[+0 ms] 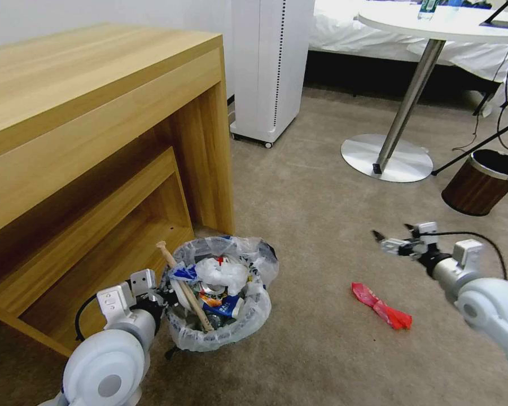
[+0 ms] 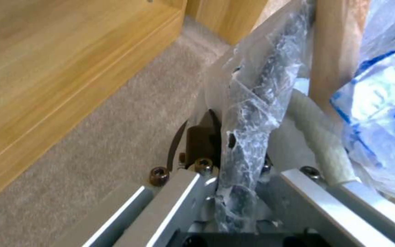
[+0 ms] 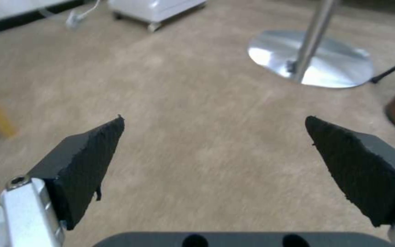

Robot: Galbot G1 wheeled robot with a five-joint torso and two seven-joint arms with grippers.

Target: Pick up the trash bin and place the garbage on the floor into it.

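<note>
The trash bin (image 1: 223,330), small and dark with a whitish plastic liner, is by the desk's open end. It holds garbage: a wooden stick (image 1: 183,287), white tissue wads (image 1: 223,273) and a blue-white carton (image 1: 226,306). My left gripper (image 1: 165,296) is at the bin's left rim. The left wrist view shows that gripper (image 2: 234,144) shut on the liner-covered rim (image 2: 248,113). A red wrapper (image 1: 381,305) lies on the carpet to the right. Above and just beyond it hangs my right gripper (image 1: 390,237), open. Nothing sits between its black pads (image 3: 87,161) in the right wrist view.
A wooden desk (image 1: 96,113) with a low shelf stands at the left, right beside the bin. Farther back are a white floor appliance (image 1: 268,62) and a round table's chrome base (image 1: 386,158). A brown wood-grain bin (image 1: 482,183) stands at the right.
</note>
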